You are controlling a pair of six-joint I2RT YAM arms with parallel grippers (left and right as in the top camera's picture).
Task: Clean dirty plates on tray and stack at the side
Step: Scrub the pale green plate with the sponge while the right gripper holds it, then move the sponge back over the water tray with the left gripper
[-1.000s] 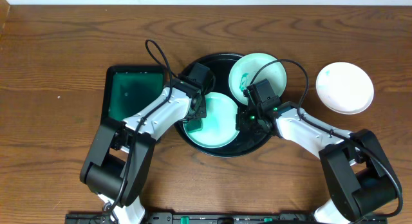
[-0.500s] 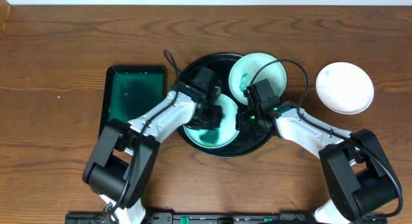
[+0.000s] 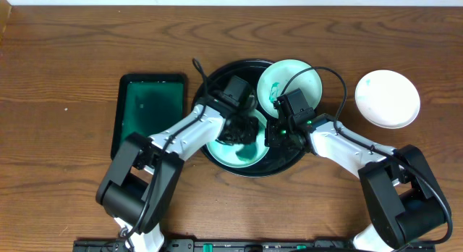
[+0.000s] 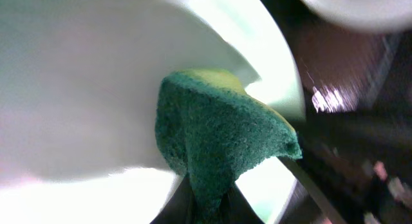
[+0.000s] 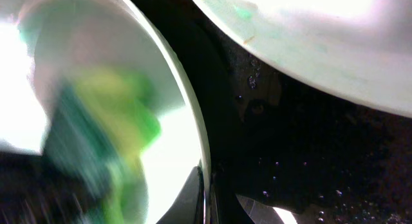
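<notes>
The black tray [image 3: 283, 159] holds a mint plate [image 3: 239, 156], and a second plate [image 3: 291, 82] with teal smears lies over the tray's far right rim. A third, white plate [image 3: 387, 98] rests on the table to the right. My left gripper [image 3: 240, 132] is shut on a green sponge [image 4: 219, 134], which is pressed onto the mint plate [image 4: 77, 89]. My right gripper [image 3: 273, 136] is shut on that plate's right rim [image 5: 187, 108], one finger inside and one outside. In the right wrist view the sponge [image 5: 109, 134] is blurred and the second plate [image 5: 309, 37] sits above.
A rectangular dark green tray [image 3: 148, 111] lies to the left of the black tray. Both arms' cables arch over the tray's far side. The wet black tray floor [image 5: 322, 153] shows beside my right fingers.
My left gripper has swept the sponge rightward across the mint plate, from its left edge towards its middle. The right gripper has stayed on the rim.
</notes>
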